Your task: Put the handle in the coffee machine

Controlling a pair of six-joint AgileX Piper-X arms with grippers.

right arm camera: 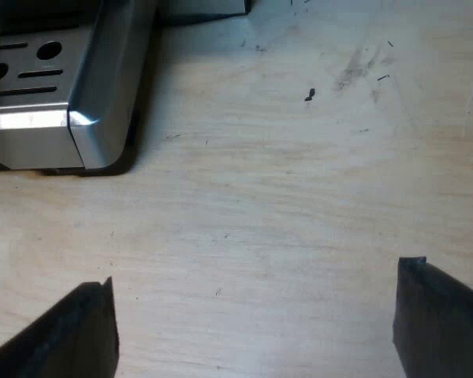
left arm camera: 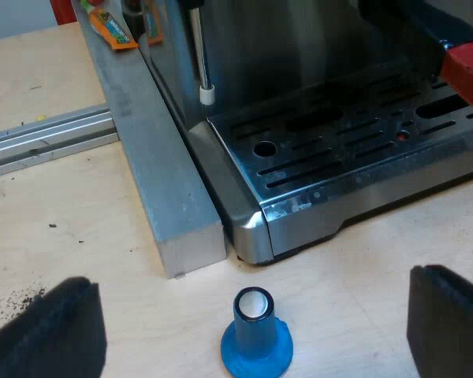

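The left pincer [left arm camera: 252, 279] hangs low over the desk [left arm camera: 55, 228] with its two black fingers [left arm camera: 51, 335] spread wide and nothing between them. A blue tamper [left arm camera: 256, 339] stands upright on the desk between the fingers, touching neither, its pale top face up. It is just in front of the near corner of the espresso machine [left arm camera: 299, 47].

The machine's steel drip tray [left arm camera: 355, 150], slotted and with one round hole, faces the camera. The steam wand [left arm camera: 201, 55] hangs straight down above the tray's edge and ends in a white tip. The red end of the holder's handle [left arm camera: 467, 69] shows above the drip tray at the machine's front, and a dark length runs from it up toward the machine. I cannot tell whether the holder is locked in.

A grey metal bar [left arm camera: 154, 173] lies flat against the machine's side, with an orange packet [left arm camera: 114, 30] on its far end. A metal rail [left arm camera: 47, 134] runs along the desk up to the bar. Dark crumbs lie on the wood near one finger.

The right pincer [right arm camera: 254, 276] is also wide open and empty, over bare, lightly soiled wood near another corner of the drip tray [right arm camera: 31, 118].
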